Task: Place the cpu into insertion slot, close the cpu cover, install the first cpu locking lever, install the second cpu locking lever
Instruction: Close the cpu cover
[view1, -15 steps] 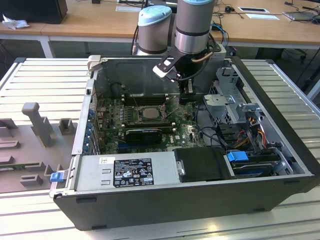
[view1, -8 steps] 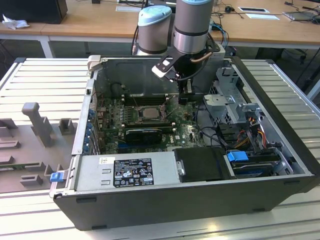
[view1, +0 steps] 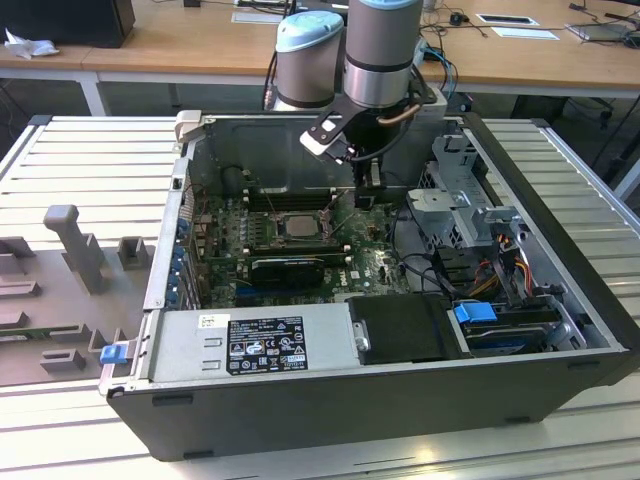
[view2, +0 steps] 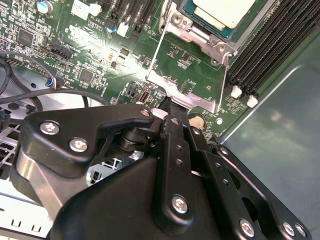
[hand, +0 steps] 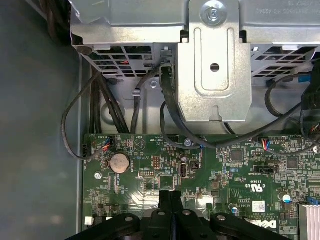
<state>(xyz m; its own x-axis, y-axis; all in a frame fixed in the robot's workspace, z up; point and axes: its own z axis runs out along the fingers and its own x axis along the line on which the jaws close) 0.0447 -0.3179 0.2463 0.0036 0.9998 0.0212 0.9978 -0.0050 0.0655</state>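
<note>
1. Black jointed pincer (view2: 172, 106) sits closest to you, matte fingers pressed together at the edge of the cpu cover (view2: 167, 82).
2. That thin silver frame is swung open beside the insertion slot (view2: 220, 47), where the pale square cpu (view2: 227, 10) lies.
3. Green circuit board (view2: 90, 50) surrounds them inside the dark case (view1: 350, 420).
4. Ribbed grey metal tabletop (view1: 90, 150) carries the case; wooden tabletops (view1: 180, 45) stand behind.
</note>
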